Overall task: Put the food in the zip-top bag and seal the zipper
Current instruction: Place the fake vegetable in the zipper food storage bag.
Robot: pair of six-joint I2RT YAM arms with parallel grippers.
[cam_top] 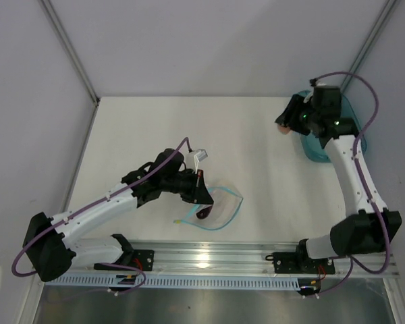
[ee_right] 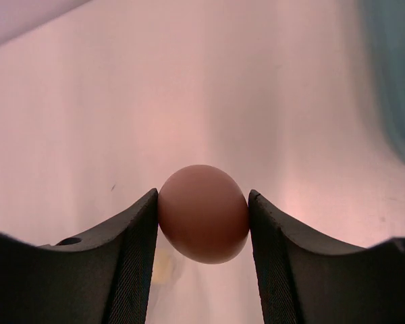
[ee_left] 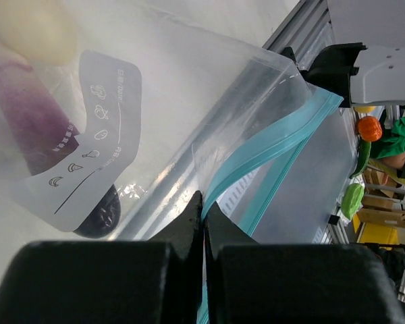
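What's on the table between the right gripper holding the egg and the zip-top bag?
Nothing. In the top view, only bare table lies between the right gripper, shut on the peach egg, and the zip-top bag.

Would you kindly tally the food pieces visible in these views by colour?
Dark purple piece, in the zip-top bag: 1
Pale cream piece: 1
Peach-pink piece, between the right fingers: 1
Orange piece, off the table: 1
Green pieces, off the table: 2
Total: at least 6
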